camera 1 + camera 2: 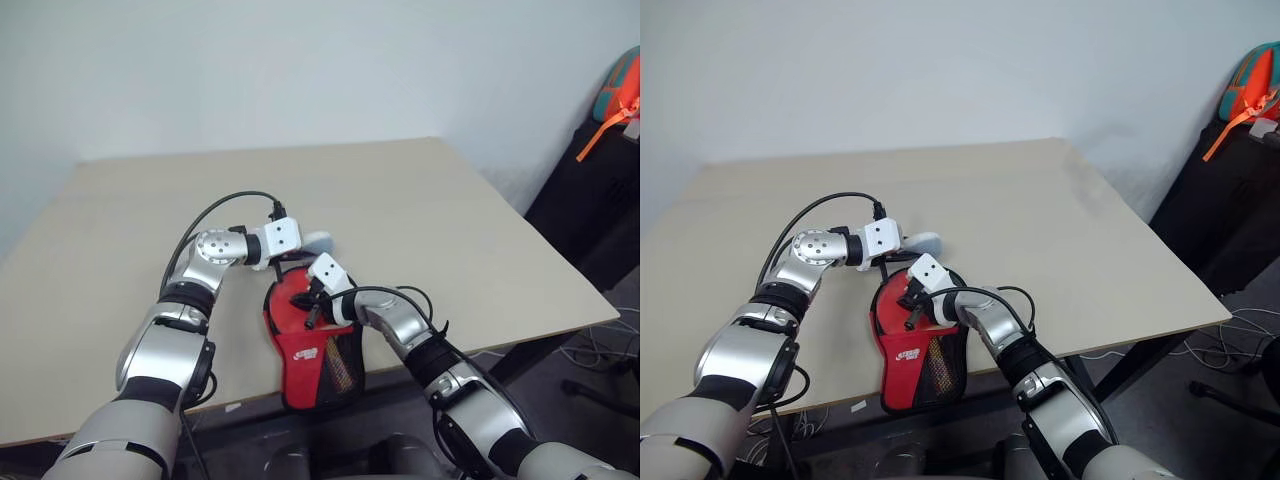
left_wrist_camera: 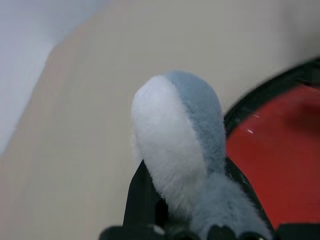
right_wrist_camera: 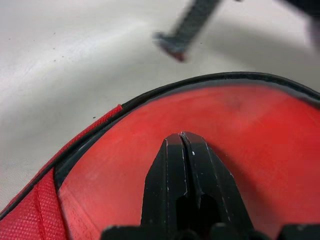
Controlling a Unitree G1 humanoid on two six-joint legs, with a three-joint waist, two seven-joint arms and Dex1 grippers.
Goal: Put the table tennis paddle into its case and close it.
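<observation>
A beige table (image 1: 420, 220) bears a soft lump (image 2: 175, 150) (pale blue-grey).

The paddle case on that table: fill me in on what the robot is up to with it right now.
The case lies at the near edge of the table, its narrow end hanging over the edge, with the table tennis paddle showing red inside it. The right gripper is shut, its fingers resting over the paddle's red face. The left gripper is closed on a small pale blue-grey soft lump beside the case's round end. I cannot tell whether the case is closed yet.
</observation>
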